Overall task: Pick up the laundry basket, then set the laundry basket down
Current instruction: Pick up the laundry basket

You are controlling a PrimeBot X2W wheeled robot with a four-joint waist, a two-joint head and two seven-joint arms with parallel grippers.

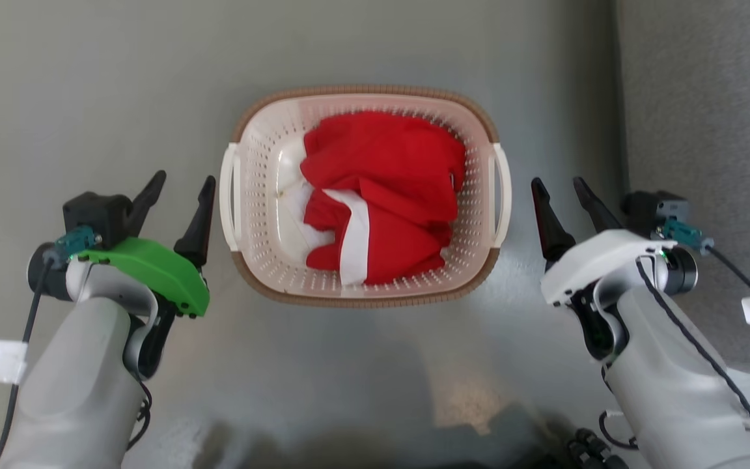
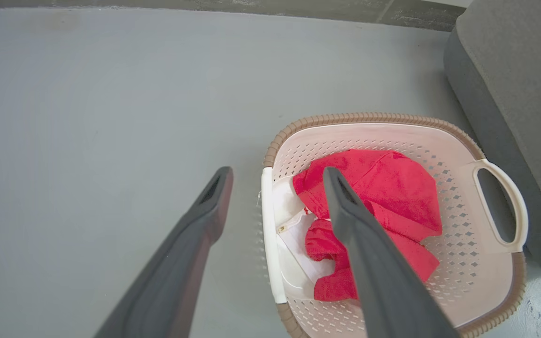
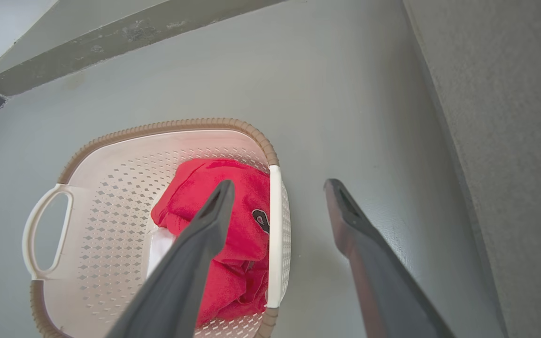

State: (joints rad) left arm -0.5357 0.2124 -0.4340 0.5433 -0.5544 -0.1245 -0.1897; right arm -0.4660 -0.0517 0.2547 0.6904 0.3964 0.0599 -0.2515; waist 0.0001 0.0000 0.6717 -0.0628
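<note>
The laundry basket [image 1: 264, 163] sits on the grey floor ahead of me, cream with a brown rim and a white handle on each side. Red and white clothing [image 1: 381, 195] lies inside it. My left gripper [image 1: 183, 179] is open just left of the left handle [image 1: 228, 195], holding nothing. My right gripper [image 1: 560, 184] is open a little right of the right handle [image 1: 502, 195], also empty. In the left wrist view the basket [image 2: 467, 263] lies right of my fingers [image 2: 214, 206]. In the right wrist view the basket [image 3: 111, 188] lies to the left.
A grey upholstered sofa [image 1: 707, 130] stands along the right, close to the basket's right side and my right arm. A wall base [image 3: 134, 28] runs behind the basket. Cables [image 1: 593, 449] lie at the lower right. Open grey floor [image 1: 88, 85] spreads to the left.
</note>
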